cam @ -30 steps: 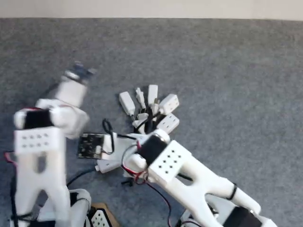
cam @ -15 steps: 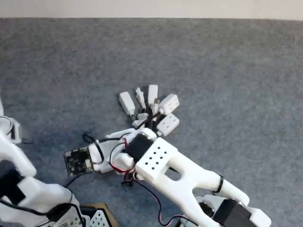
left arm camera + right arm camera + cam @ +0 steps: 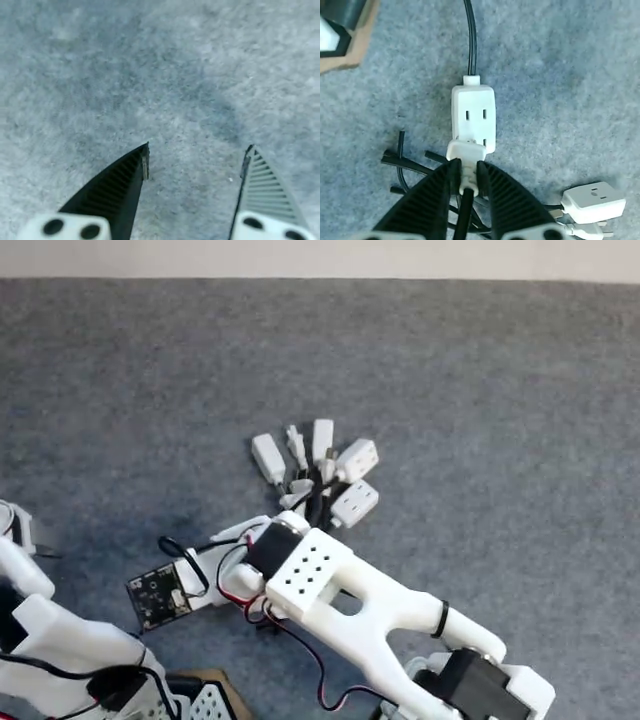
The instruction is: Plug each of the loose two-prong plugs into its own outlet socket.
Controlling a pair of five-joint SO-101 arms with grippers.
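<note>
Clamping a white two-prong plug [image 3: 465, 150], the right gripper [image 3: 467, 164] has its two black ribbed fingers drawn in tight against the plug's sides, with the plug's black cable running back between them. The front of the plug is held over the end of a white socket block [image 3: 473, 112] that faces the gripper. The prongs are hidden, so whether they are in the slots cannot be told. The block lies flat on the grey tabletop [image 3: 570, 75], its upper face showing two pairs of slots. A black cord [image 3: 471, 40] leaves the block's far end and runs straight away from the gripper.

Beside the gripper end of the block, loose black cables [image 3: 402, 160] spread out over the tabletop. Off the block's other side, near but apart from it, lies a second socket [image 3: 593, 201], white and tilted, with a small white plug [image 3: 592, 231] touching it. A brown board [image 3: 355, 50] sits well beyond the block's far end, off to one side.

In the high view, loose white plugs [image 3: 268, 458] and sockets [image 3: 357, 458] fan out just past the right arm [image 3: 340, 590].

Well apart from the socket block, the left gripper [image 3: 195, 160] hangs over bare tabletop, its fingers spread wide with nothing between them.
</note>
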